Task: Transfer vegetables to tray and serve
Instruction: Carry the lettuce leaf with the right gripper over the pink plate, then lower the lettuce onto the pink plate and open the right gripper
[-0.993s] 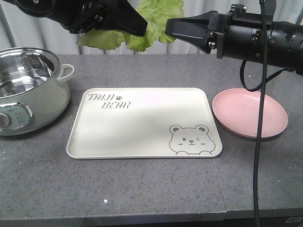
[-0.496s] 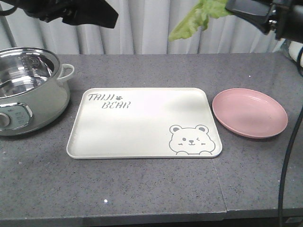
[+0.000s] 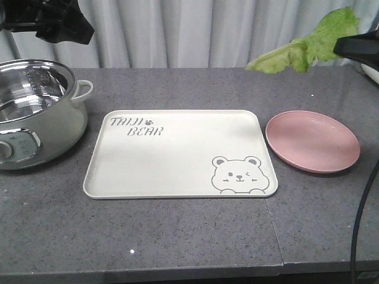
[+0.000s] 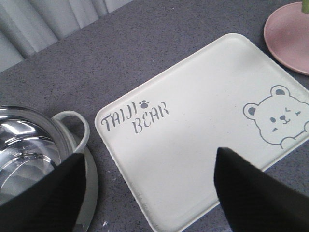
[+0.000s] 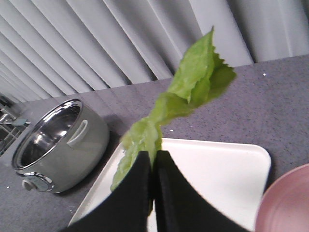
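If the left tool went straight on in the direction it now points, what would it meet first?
Probably the large cream rectangular plastic tray, near its bare middle; the open left tool points down at it, though depth is unclear.

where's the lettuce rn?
Front view, upper right: the lettuce hangs in the air, pinched by the right gripper, showing above the pink plate and touching neither it nor the tray.

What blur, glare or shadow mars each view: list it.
Front view: sharp, soft shading across the tray. Left wrist view: left hand reads as dark, soft-edged shapes; pot interior glares. Right wrist view: lettuce slightly soft, right hand nearly black.
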You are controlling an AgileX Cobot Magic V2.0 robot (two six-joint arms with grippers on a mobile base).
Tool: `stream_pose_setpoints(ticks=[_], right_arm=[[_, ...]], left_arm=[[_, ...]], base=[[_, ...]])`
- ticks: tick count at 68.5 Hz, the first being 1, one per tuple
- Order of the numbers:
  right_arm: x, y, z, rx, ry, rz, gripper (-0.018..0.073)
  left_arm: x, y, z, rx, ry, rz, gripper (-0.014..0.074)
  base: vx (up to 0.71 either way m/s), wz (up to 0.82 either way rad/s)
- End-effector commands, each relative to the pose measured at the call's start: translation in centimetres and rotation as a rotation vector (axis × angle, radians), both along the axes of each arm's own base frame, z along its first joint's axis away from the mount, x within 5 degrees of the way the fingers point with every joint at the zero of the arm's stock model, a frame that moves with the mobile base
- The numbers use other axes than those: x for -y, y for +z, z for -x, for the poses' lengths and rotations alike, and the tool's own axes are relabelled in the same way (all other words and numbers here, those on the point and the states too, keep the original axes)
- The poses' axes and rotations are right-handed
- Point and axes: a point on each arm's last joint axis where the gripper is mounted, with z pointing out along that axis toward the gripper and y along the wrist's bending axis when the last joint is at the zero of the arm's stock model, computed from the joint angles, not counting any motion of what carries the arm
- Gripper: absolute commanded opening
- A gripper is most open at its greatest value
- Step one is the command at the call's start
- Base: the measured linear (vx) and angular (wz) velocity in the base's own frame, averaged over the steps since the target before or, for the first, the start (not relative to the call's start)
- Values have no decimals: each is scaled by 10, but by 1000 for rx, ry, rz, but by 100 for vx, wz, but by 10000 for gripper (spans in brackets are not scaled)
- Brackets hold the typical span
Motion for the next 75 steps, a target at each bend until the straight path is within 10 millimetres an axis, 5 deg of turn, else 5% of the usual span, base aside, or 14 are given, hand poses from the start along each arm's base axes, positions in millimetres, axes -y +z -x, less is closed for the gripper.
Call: stream_pose_setpoints(ticks=[1, 20, 53, 67, 75], right_arm=[[6, 9, -6, 38, -54, -15, -6], [22, -44, -41, -93, -79, -9, -6], [37, -105, -70, -230, -117, 11, 7], [40, -115, -67, -294, -115, 97, 106], [41, -118, -65, -313, -109, 136, 235]], left_arm=[[-5, 17, 13, 72, 9, 27, 534], [-4, 17, 13, 71, 9, 28, 534], [-4, 17, 13, 71, 8, 29, 534], [-4, 17, 13, 71, 8, 29, 534], [-4, 17, 13, 71, 9, 29, 534]], base=[[0, 0], [0, 0], [0, 0], [0, 0], [0, 0]])
